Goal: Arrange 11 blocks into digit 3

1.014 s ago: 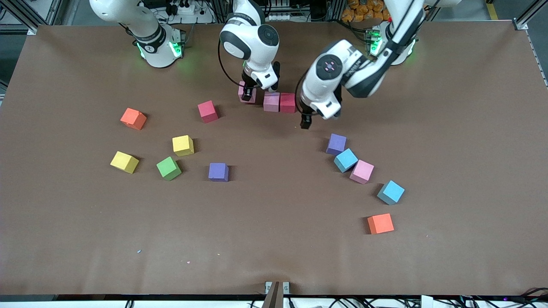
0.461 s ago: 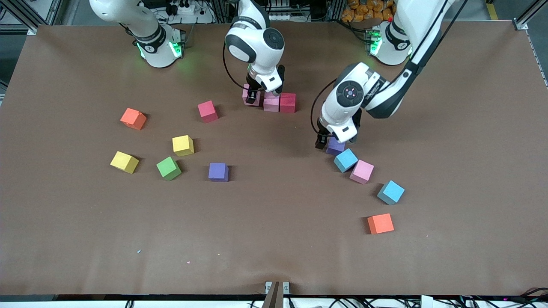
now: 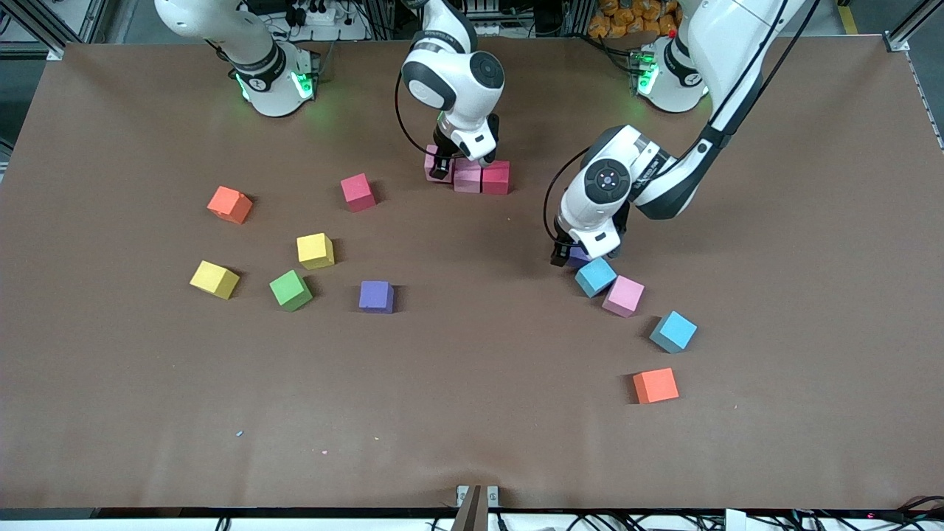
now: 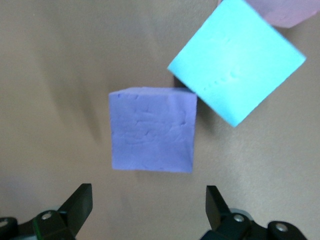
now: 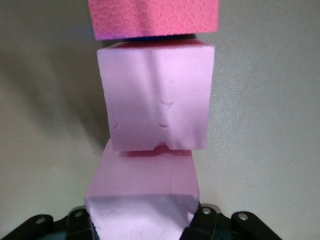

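Across the table (image 3: 472, 383), the left tool (image 3: 569, 258) has dropped over the purple block (image 4: 151, 131), jaws apart, and may nudge the touching blue block (image 4: 236, 60), while the right tool (image 3: 451, 166), clamped on a pink block (image 5: 142, 200), joins it to the pink-and-red row (image 3: 482, 177).

No legible text, label, brand, number or sign appears on any surface in the front view or in either wrist view.

The right pincer (image 5: 142, 225) clamps a pink block (image 5: 142, 200) touching another pink block (image 5: 157, 97) beside a crimson block (image 5: 152, 17).
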Controlling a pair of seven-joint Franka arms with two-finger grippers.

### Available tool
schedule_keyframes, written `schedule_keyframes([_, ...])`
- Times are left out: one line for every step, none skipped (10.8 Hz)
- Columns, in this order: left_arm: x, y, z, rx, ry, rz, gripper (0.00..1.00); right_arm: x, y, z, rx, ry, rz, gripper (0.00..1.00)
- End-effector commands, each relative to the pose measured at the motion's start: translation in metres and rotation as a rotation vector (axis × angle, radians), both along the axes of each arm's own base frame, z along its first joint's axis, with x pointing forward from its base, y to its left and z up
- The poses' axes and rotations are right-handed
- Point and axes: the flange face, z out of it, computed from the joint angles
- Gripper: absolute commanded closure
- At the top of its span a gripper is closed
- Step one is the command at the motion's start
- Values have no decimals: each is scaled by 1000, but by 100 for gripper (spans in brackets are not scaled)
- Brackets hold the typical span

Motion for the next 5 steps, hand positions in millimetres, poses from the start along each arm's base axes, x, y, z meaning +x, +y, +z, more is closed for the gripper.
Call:
schedule_keyframes([13,9,-2,23,-12,-12,0,-1,5,-3,-7,3,-15,91])
schedule_keyframes([14,9,-3,24,-14,-15,0,0,5,-5,-7,2,-16,91])
schedule_keyframes([15,9,-6,22,-9,-13,0,-1,5,-6,-6,2,-12,91])
schedule_keyframes([17,11,-10,26,-6,-12,0,0,5,-7,-7,0,-12,91])
schedule_keyframes([18,13,-12,33,-8,-16,0,-1,5,-11,-10,1,-10,91])
